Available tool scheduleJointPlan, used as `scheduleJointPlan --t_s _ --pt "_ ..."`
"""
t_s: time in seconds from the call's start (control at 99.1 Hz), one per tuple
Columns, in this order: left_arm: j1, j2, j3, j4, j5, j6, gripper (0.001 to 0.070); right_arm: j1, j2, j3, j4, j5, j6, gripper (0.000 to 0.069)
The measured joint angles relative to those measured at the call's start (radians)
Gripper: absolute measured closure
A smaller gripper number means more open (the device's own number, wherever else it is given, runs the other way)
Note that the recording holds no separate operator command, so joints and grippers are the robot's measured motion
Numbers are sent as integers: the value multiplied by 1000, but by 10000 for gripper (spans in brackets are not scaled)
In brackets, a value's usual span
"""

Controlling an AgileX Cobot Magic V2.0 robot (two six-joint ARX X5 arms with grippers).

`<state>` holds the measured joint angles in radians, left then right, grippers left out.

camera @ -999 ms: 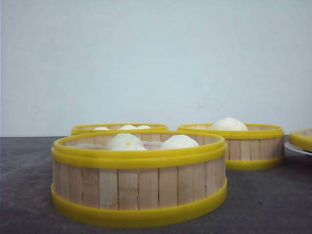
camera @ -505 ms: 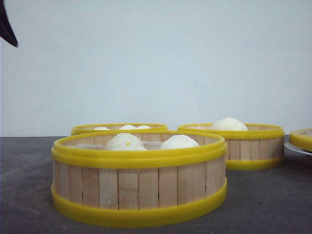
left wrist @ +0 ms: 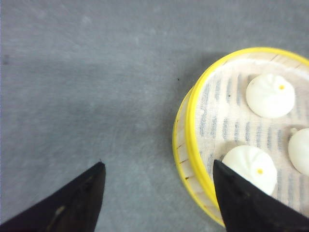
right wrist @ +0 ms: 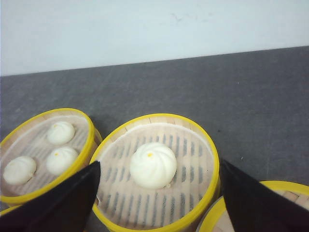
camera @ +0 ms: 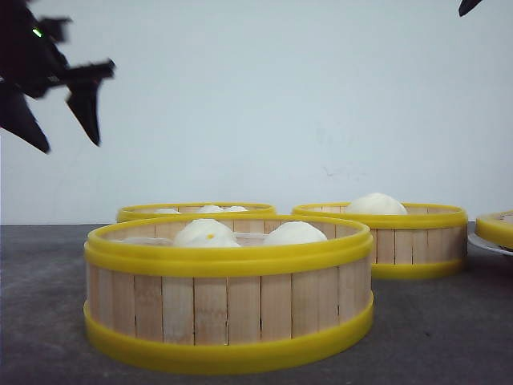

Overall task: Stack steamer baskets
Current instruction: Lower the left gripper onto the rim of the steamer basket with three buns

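Note:
Three steamer baskets stand on the dark table. The nearest (camera: 228, 305) holds white buns, a second (camera: 196, 211) sits behind it on the left, and a third (camera: 405, 237) at the back right holds one bun. My left gripper (camera: 70, 146) hangs open, high at the upper left. Through its wrist camera it (left wrist: 157, 164) straddles bare table beside a basket (left wrist: 193, 145) holding three buns, one fingertip over that basket's rim. My right gripper (right wrist: 159, 163) is open above the one-bun basket (right wrist: 159, 217), with the three-bun basket (right wrist: 89, 140) to the side. Only its tip (camera: 469, 6) shows in the front view.
A yellow lid (camera: 497, 227) lies on a white plate (camera: 485, 244) at the right edge of the table. Its rim (right wrist: 241, 200) sits close to the one-bun basket. A white wall stands behind the table.
My left gripper has come into the front view at the upper left and moved rightward. A tip of my right gripper has appeared at the top right. The baskets have not moved.

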<state>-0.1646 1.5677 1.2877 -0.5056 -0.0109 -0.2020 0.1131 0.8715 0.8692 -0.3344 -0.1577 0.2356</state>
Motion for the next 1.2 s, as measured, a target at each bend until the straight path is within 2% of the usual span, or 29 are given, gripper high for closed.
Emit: scheduleJointPlan --t_s 0.202,0.383,0.505,0.636,0.767,0.928,1.201 --pt "-31 156 130 -29 14 0 282 11 2 0 2 0 0 205" --pt "-60 249 189 -33 16 0 282 11 2 0 2 0 0 205" --pt "-70 294 191 -36 2 1 282 11 2 0 2 1 0 205" --pt "-76 341 192 -36 -43 8 287 16 2 0 2 1 0 205" --pt "-75 361 192 -26 -63 11 342 29 2 0 2 2 0 206" --pt "-76 375 193 -19 -62 11 368 42 2 0 2 2 2 206" --pt "-83 410 195 -14 -62 6 464 44 2 0 2 2 4 206"
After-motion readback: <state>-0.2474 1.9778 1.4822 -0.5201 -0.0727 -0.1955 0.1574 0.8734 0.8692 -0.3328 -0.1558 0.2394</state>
